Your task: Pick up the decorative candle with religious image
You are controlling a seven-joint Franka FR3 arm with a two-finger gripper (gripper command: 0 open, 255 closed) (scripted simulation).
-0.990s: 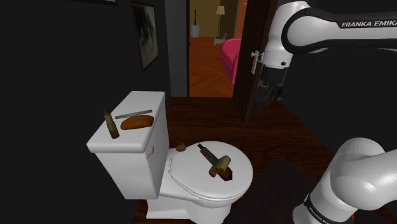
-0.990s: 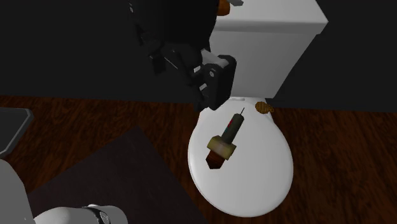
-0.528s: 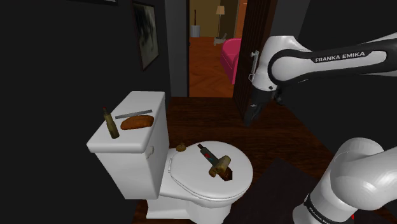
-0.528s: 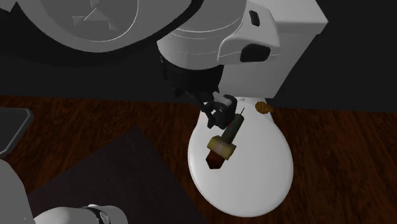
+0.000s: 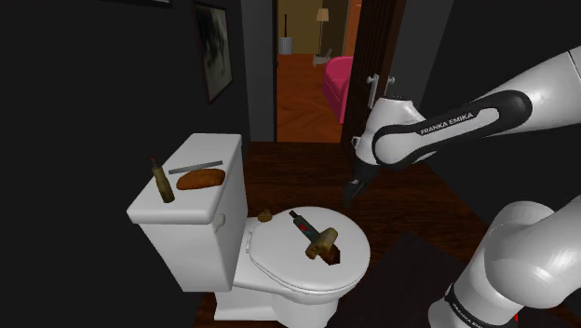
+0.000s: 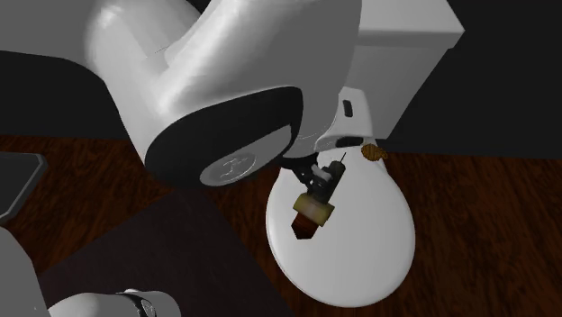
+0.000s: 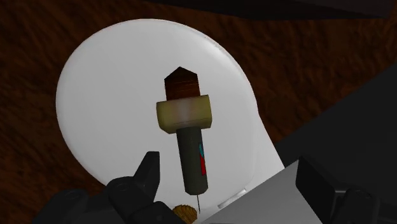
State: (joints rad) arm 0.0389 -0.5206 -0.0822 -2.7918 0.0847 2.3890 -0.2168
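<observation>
Candle (image 5: pixel 317 239) lies flat on the closed toilet lid (image 5: pixel 279 266), approx mid-lid, a bit toward the shoulder view's right. Shape: slim dark cylinder w/ a red-and-blue picture on its side, thin wick at one end, chunky cream squared collar, then a brown banded end tapering to a point. Lid is smooth, white, oval. Gripper (image 5: pixel 352 192), all black, hangs over the lid's far right edge near the wick end. In the wrist view its fingers (image 7: pixel 147 175) stand wide apart, candle's wick end btwn them, untouched. Small brown ribbed lump (image 5: pixel 265 216) sits by the hinge. White boxy tank (image 5: pixel 200 224) at the shoulder view's left carries a brown loaf-shaped thing (image 5: pixel 200 179). Floor (image 5: pixel 307 158) is dark reddish wood grain.
</observation>
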